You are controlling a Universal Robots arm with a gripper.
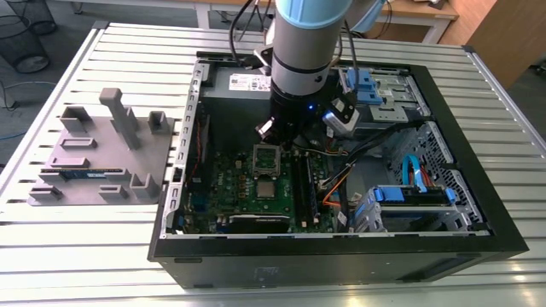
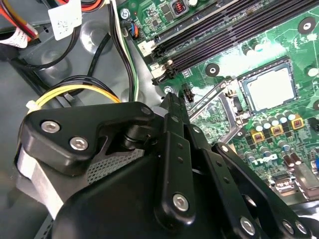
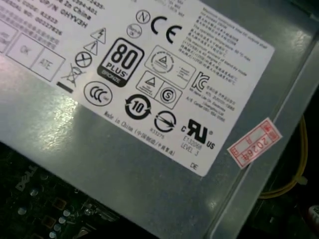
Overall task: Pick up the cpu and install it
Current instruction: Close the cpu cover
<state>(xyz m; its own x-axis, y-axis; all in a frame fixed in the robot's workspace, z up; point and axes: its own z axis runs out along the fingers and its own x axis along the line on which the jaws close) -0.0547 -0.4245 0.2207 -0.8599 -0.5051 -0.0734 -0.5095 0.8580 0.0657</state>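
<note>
The cpu (image 1: 267, 187) is a small silver-grey square lying flat in its socket on the green motherboard (image 1: 230, 185) inside the open computer case. In the second wrist view the cpu (image 2: 272, 88) sits framed by the black socket, with a metal retention frame (image 2: 218, 110) standing open beside it. My gripper (image 1: 283, 132) hangs from the arm above the motherboard's far part, between the open frame (image 1: 267, 157) and the power supply, apart from the cpu. Its black linkage (image 2: 172, 164) fills the near part of the second wrist view, and nothing held shows there.
A grey power-supply box (image 1: 243, 82) with a white label (image 3: 149, 89) lies at the case's far side. Drive bays with blue clips (image 1: 410, 195) and loose cables (image 1: 341, 182) occupy the exterior view's right. A grey tray (image 1: 102, 160) holding a memory stick (image 1: 81, 173) stands at the left.
</note>
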